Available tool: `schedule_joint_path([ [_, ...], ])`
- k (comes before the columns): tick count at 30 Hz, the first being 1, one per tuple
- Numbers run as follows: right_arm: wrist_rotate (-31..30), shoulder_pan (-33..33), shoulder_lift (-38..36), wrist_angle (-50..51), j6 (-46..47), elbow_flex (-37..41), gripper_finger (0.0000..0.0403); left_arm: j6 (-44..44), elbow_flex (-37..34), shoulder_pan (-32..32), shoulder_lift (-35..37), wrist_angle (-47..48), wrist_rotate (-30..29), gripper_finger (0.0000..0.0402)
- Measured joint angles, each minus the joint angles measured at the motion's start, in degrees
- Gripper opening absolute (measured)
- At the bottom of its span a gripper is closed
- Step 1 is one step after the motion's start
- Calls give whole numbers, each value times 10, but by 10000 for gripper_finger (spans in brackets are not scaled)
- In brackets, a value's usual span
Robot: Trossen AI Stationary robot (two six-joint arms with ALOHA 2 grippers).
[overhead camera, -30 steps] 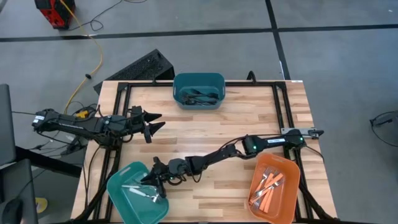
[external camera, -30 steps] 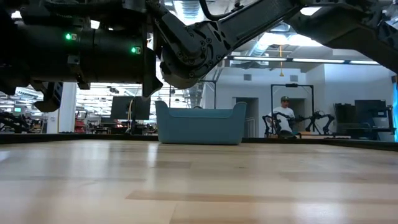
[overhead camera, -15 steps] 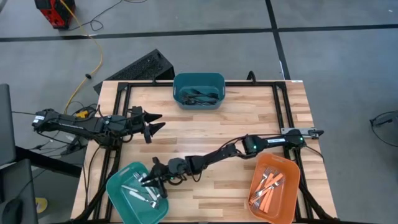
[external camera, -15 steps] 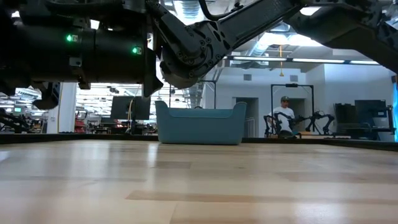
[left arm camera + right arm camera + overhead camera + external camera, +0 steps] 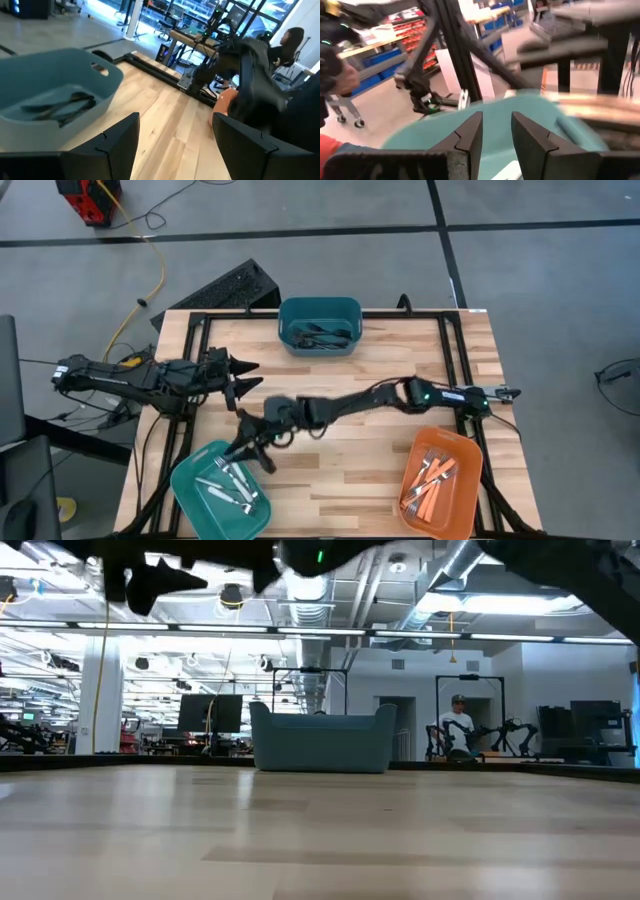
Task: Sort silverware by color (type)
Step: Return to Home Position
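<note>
- Wooden table (image 5: 340,395), your near edge: white forks (image 5: 232,485) lie in the green bin (image 5: 186,478), orange forks (image 5: 428,480) in the orange bin (image 5: 471,468).
- Your right gripper (image 5: 250,458) hangs spread and empty over the green bin's far corner.
- Your left gripper (image 5: 255,375) waits at the left, fingers apart.
- Farthest, dark utensils (image 5: 322,333) lie in the teal bin (image 5: 318,307).

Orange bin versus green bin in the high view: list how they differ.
The orange bin sits at the table's lower-right corner holding orange-handled forks; the green bin sits at its lower-left corner holding white forks. The open right gripper hovers by the green bin's rim; no gripper is near the orange bin. Both are open-topped and lie askew.
</note>
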State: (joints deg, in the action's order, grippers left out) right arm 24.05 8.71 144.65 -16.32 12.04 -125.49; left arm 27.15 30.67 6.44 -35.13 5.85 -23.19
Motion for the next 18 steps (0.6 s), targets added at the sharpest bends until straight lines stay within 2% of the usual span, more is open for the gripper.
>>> schedule_joint_path([
  [6, 49, -32, -94, 142, -87, 0, 128, -26, 12, 0, 53, 14, 1, 235],
  [14, 50, -72, -237, 387, -228, 1, 128, -35, 12, 0, 187, 77, -11, 235],
  [18, 49, -101, -305, 497, -261, 3, 128, -18, 6, 0, 239, 110, -11, 235],
])
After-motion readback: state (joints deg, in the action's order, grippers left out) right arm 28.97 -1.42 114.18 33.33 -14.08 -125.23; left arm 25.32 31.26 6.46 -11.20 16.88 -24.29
